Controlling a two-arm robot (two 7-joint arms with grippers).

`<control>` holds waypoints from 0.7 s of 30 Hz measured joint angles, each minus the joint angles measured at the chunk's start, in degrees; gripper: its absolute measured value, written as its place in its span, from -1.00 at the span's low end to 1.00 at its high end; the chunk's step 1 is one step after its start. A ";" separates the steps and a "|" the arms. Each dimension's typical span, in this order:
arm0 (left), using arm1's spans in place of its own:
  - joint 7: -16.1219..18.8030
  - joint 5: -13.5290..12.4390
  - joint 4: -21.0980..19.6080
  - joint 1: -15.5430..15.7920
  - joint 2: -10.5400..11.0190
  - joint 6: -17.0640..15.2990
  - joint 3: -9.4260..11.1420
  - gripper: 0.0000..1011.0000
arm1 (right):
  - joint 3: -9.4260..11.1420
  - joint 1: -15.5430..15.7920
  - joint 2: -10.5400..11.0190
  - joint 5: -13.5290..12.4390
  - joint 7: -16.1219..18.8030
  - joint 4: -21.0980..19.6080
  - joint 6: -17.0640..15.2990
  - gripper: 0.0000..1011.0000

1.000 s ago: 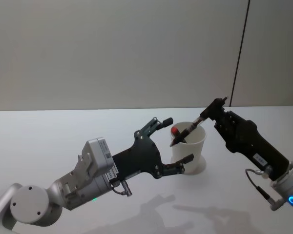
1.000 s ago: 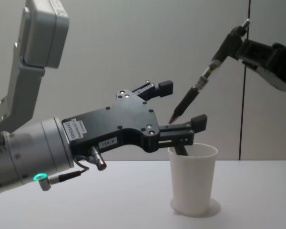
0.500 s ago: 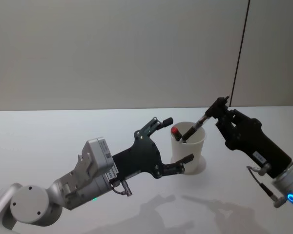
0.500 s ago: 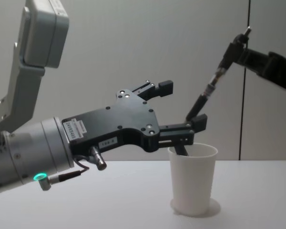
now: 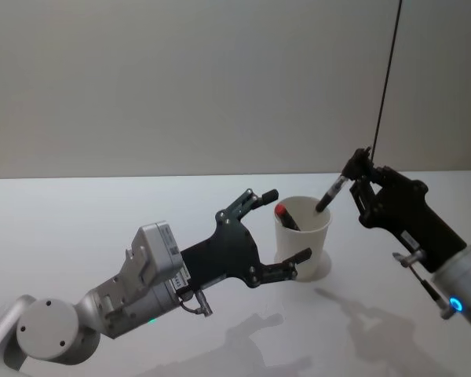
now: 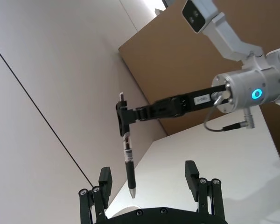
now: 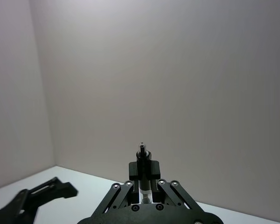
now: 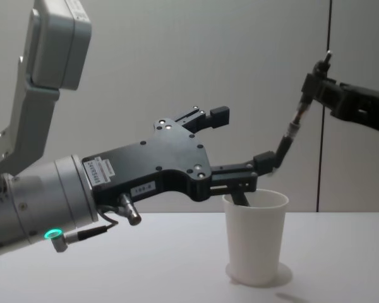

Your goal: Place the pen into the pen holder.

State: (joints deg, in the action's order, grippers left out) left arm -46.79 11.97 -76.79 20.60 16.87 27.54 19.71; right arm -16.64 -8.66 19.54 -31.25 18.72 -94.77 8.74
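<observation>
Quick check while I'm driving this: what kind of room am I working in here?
Most likely a lab or robot test bench, not a lived-in office. A plain white table stands against bare grey wall panels, and on it sits a paper-cup pen holder, with a red-capped pen already in it.

L arm reaches fwd from lower left, left claw [image 5: 276,229] spread wide, fingers level. R arm angled in from right, right claw [image 5: 355,174] clamped tight, raised.
</observation>
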 joint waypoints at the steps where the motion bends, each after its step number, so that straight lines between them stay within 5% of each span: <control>1: 0.00 0.00 0.00 0.00 0.00 0.00 0.00 0.98 | -0.03 -0.23 -0.17 0.76 -0.38 0.21 0.00 -0.74; 8: 0.00 0.00 0.00 0.00 0.00 0.00 0.00 0.98 | -0.44 -3.72 -2.44 7.67 -4.72 3.87 0.01 -0.74; 21: 0.00 0.00 0.00 0.00 0.00 0.00 0.00 0.98 | -1.06 -8.34 -5.59 13.10 -6.32 10.08 -0.75 -0.74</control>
State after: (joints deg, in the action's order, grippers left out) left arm -46.79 11.96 -76.79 20.60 16.87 27.54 19.71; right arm -17.70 -17.00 13.95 -18.14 12.40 -84.69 7.99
